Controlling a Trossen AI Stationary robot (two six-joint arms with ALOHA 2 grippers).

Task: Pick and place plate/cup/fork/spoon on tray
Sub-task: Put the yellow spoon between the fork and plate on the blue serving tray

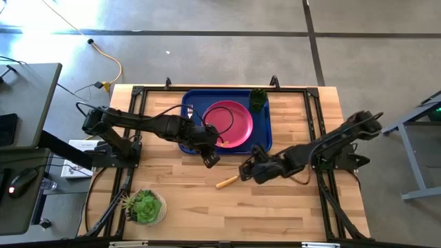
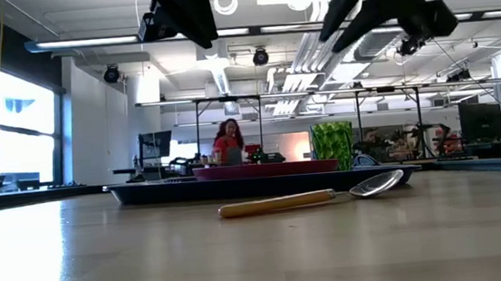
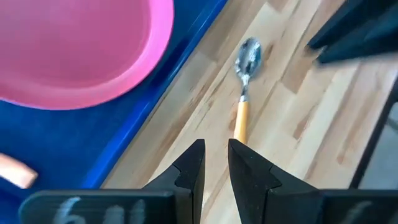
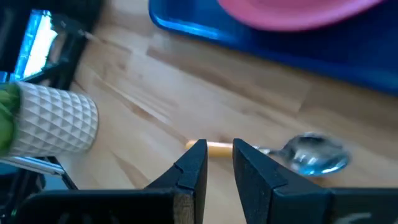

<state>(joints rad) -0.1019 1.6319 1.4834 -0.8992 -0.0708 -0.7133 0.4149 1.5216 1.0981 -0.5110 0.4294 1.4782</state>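
The pink-red plate (image 1: pixel 231 124) lies on the dark-blue tray (image 1: pixel 195 100), and the dark-green cup (image 1: pixel 258 100) stands at the tray's far right corner. An orange-tan fork handle (image 1: pixel 222 143) lies on the tray by the plate's near rim; it also shows in the left wrist view (image 3: pixel 15 171). The spoon (image 1: pixel 229 180) lies flat on the table in front of the tray, its bowl (image 2: pixel 382 184) toward the right. My right gripper (image 1: pixel 247 170) hovers above the spoon's bowl end, fingers a little apart and empty. My left gripper (image 1: pixel 211 160) hovers over the tray's near edge, fingers a little apart and empty.
A succulent in a white pot (image 1: pixel 145 205) stands at the table's near left; it also shows in the right wrist view (image 4: pixel 53 118). Bare wood lies between the tray's near rim (image 4: pixel 249 43) and the table's front edge. A person (image 2: pixel 229 141) sits far behind the table.
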